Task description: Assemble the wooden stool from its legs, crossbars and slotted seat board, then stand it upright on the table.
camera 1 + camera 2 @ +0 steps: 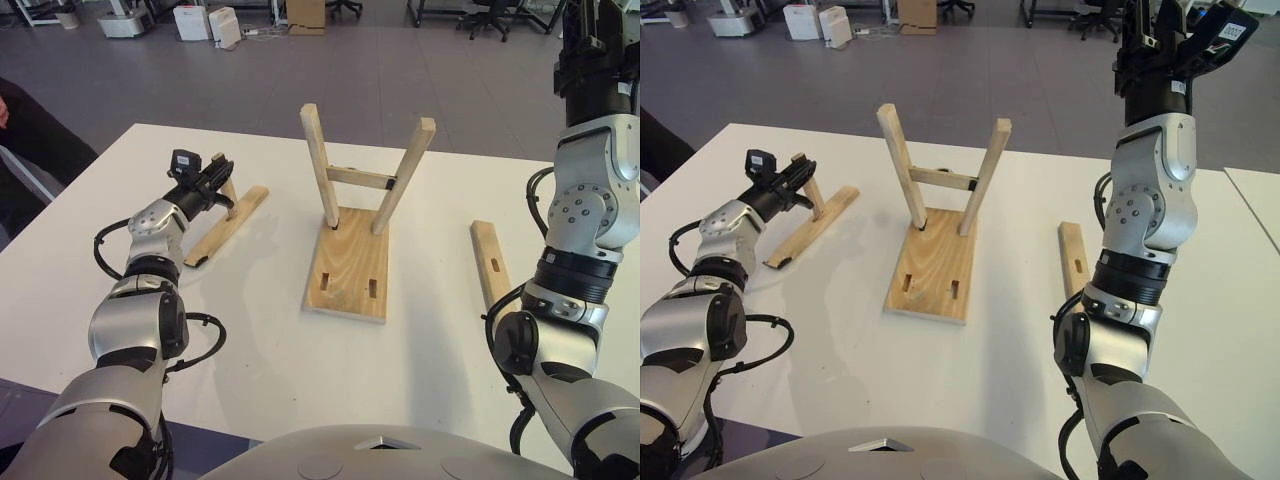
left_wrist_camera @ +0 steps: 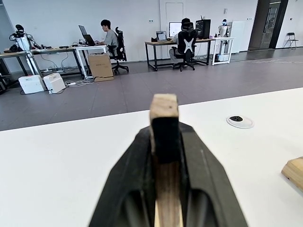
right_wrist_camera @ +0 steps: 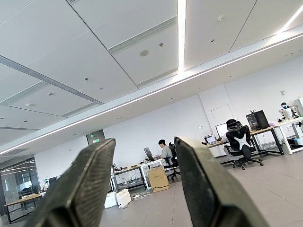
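The slotted seat board [image 1: 347, 270] lies flat mid-table. Two legs [image 1: 320, 165] stand up from its far end, leaning apart and joined by a crossbar [image 1: 358, 178]. At the left, my left gripper [image 1: 213, 180] is shut on a short crossbar [image 1: 812, 195], whose end shows between the black fingers [image 2: 137, 179] in the left wrist view. That crossbar slants down into a loose leg [image 1: 228, 226] lying flat. Another loose leg [image 1: 490, 262] lies to the right of the board. My right gripper [image 1: 1175, 30] is held high above the table's right side, open [image 3: 142, 189] and holding nothing.
The table's far edge [image 1: 300, 135] runs behind the standing legs. A round cable grommet [image 2: 240, 122] sits in the tabletop beyond the left gripper. Bare table surface lies in front of the seat board [image 1: 330, 370]. A person's dark sleeve [image 1: 30, 130] is at the far left.
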Robot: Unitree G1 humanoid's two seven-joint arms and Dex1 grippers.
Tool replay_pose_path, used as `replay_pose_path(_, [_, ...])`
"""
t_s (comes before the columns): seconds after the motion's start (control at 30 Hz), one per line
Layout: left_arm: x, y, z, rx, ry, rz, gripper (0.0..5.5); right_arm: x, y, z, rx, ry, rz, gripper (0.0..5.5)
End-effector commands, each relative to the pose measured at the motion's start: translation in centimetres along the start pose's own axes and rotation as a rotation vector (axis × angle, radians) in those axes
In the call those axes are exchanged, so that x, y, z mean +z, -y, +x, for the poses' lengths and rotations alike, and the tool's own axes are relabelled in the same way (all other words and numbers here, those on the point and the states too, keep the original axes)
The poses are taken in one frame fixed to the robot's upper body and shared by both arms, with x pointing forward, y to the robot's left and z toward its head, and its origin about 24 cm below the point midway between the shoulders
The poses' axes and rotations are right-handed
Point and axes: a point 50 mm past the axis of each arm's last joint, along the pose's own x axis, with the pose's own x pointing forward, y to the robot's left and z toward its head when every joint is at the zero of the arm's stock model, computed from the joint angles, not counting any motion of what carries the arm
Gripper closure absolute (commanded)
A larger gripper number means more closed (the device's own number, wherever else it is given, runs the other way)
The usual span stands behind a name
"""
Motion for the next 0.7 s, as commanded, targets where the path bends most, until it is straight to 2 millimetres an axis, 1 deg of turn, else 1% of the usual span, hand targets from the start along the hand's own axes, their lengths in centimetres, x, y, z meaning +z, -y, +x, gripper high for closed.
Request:
replay_pose_path(0.03, [-0.1, -0.9, -0.7, 0.031, -0.029, 0.029, 5.1, -0.3, 0.1, -0.3, -0.007, -0.018, 0.002, 3.15])
replay_pose_path(0.17, [-1.5, -1.1, -1.7, 0.061, -0.072, 0.016, 5.1, -0.4, -0.1, -0.1, 0.008, -0.024, 0.007, 3.15])
replay_pose_path(0.27, [-2.0, -1.0, -1.8, 0.064, -0.075, 0.003, 5.1, -0.4, -0.2, 0.1, 0.016, -0.027, 0.006, 3.15])
replay_pose_path(0.33, [-1.6, -0.9, -1.5, 0.059, -0.061, 0.005, 5.1, -0.4, -0.1, 0.1, 0.015, -0.028, 0.005, 3.15])
replay_pose_path(0.47, [-0.1, -0.6, -0.5, 0.035, -0.008, 0.018, 5.1, -0.5, -0.2, 0.1, 0.012, -0.029, 0.008, 3.15])
replay_pose_path(0.53, [0.0, -0.5, -0.3, 0.031, -0.004, 0.019, 5.1, -0.6, -0.3, 0.1, 0.013, -0.031, 0.01, 3.15])
replay_pose_path(0.7, [-0.5, -0.3, -0.5, 0.025, -0.012, 0.016, 5.1, -0.7, -0.3, 0.1, 0.017, -0.037, 0.013, 3.15])
